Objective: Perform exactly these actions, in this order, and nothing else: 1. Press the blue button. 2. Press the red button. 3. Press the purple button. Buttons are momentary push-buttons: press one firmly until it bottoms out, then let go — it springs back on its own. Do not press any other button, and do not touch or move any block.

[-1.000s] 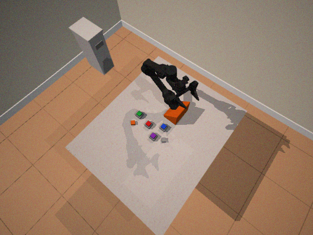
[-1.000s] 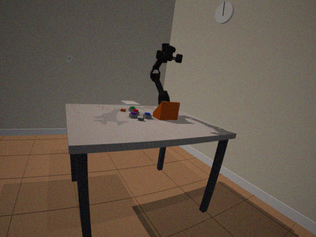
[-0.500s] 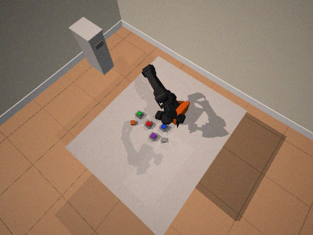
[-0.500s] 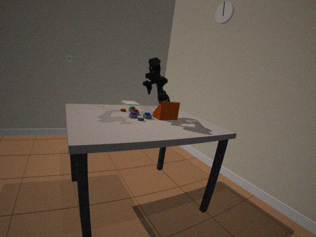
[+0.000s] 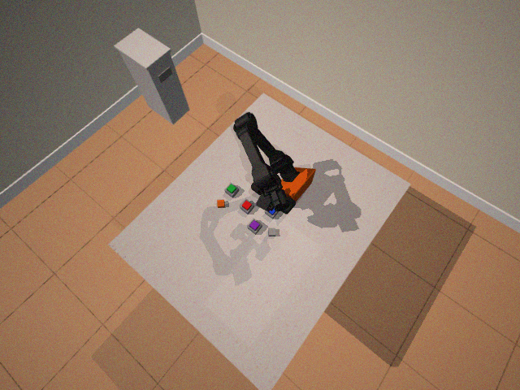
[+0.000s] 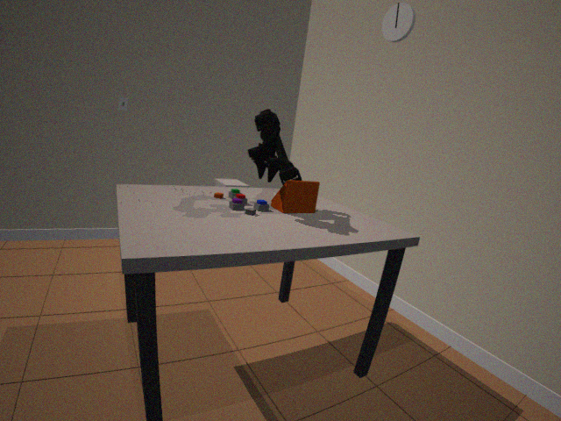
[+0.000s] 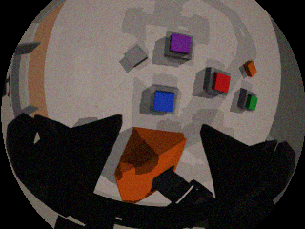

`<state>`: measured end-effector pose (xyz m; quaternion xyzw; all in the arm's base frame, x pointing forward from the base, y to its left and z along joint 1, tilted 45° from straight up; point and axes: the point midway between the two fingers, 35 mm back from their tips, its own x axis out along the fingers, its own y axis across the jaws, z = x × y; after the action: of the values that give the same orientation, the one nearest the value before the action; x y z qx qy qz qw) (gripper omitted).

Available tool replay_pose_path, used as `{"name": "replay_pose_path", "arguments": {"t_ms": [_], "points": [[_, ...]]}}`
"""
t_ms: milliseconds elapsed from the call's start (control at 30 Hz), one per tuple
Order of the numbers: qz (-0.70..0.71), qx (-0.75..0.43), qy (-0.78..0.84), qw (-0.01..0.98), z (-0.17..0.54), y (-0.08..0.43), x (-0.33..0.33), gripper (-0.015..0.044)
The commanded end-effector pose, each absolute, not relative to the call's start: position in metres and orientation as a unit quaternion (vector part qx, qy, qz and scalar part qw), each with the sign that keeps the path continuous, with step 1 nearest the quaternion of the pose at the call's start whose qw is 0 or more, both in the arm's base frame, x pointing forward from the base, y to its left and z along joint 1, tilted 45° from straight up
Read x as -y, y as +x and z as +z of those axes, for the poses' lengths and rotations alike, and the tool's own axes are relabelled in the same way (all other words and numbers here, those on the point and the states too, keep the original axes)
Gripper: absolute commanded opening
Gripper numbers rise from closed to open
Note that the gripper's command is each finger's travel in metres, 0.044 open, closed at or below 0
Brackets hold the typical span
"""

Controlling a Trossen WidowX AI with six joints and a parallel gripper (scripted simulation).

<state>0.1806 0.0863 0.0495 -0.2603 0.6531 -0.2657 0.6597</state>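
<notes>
My gripper (image 6: 266, 180) (image 7: 163, 124) is open and empty, pointing down well above the table. The blue button (image 5: 271, 211) (image 6: 261, 202) (image 7: 164, 101) is partly hidden under the gripper in the top view; in the wrist view it lies just beyond the line between the fingertips. The red button (image 5: 246, 205) (image 6: 240, 196) (image 7: 221, 82) stands to the right of the blue one in the wrist view. The purple button (image 5: 254, 225) (image 6: 237, 200) (image 7: 180, 43) stands farther up in the wrist view. All three caps stand raised on grey bases, and nothing touches them.
A green button (image 5: 231, 188) (image 6: 234, 191) (image 7: 252, 102) and a small orange block (image 5: 220, 203) (image 6: 218, 195) (image 7: 250, 69) lie beyond the red button. A grey block (image 5: 273, 231) (image 6: 250, 211) (image 7: 134, 57) lies near the purple button. A large orange wedge (image 5: 303, 183) (image 6: 301, 196) (image 7: 167, 148) stands by the arm's base.
</notes>
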Motion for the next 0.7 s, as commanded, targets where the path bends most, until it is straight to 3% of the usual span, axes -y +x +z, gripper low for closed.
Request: {"name": "replay_pose_path", "arguments": {"t_ms": [0, 333, 667], "points": [[-0.273, -0.654, -0.264, 0.654, 0.029, 0.181, -0.064, 0.0295], [-0.274, -0.653, -0.265, 0.654, 0.009, 0.179, -0.041, 0.0033], [-0.274, -0.653, -0.265, 0.654, 0.009, 0.179, -0.041, 0.0020]]}}
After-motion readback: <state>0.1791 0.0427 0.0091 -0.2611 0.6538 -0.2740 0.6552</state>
